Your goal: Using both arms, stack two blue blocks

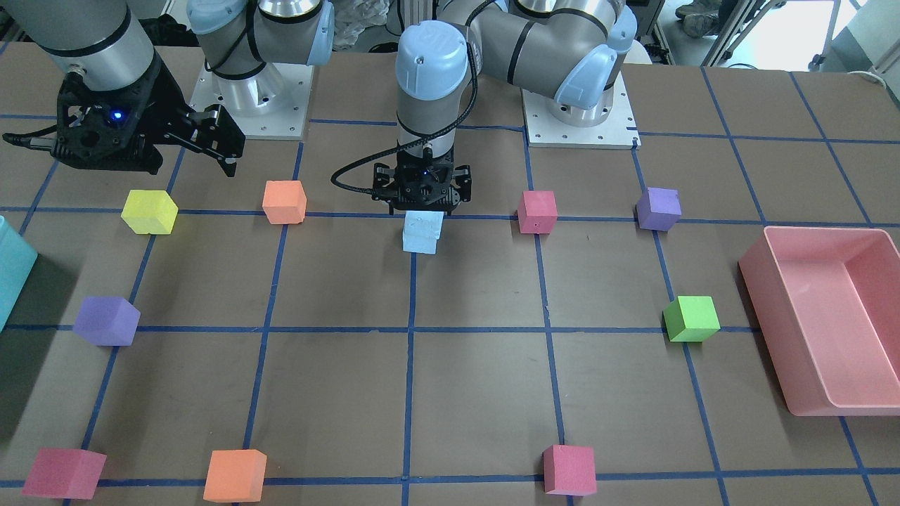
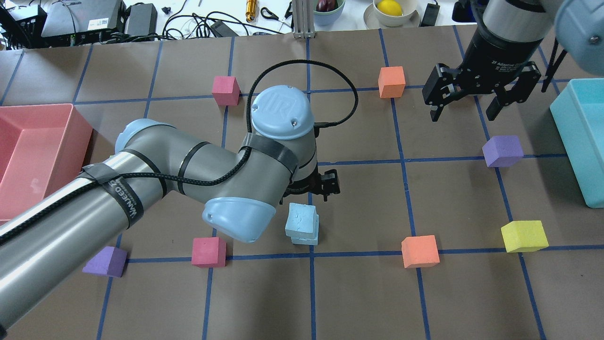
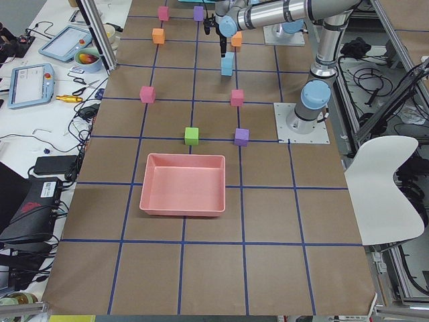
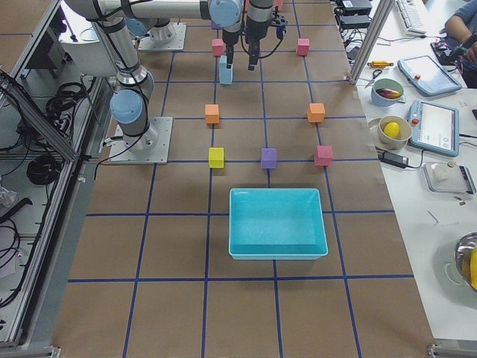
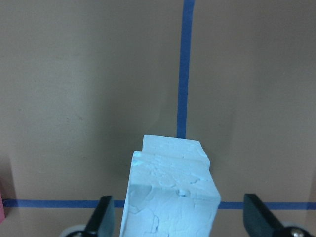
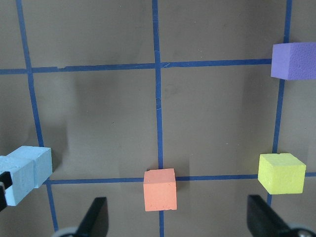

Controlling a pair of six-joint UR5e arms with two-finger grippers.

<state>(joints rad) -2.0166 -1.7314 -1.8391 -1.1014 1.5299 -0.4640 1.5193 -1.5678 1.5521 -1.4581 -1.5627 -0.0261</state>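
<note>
Spare things you had around the pink bin (image 1: 865,330)
You had a green cube (image 1: 692,318) just beside it, one purple cube (image 1: 658,209) near it, and a turquoise bin (image 1: 14,274) well apart from it.

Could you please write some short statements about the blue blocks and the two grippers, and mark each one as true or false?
1. One of the blue blocks sits on top of the other. True.
2. The left gripper is shut on the upper block. False: in the left wrist view its fingers stand apart from the block on both sides, so it is open.
3. The right gripper holds an orange block. False: it is open and holds nothing, away from the stack.
4. The upper block is not squarely lined up with the lower block. True: an edge of the lower one shows past it.
</note>
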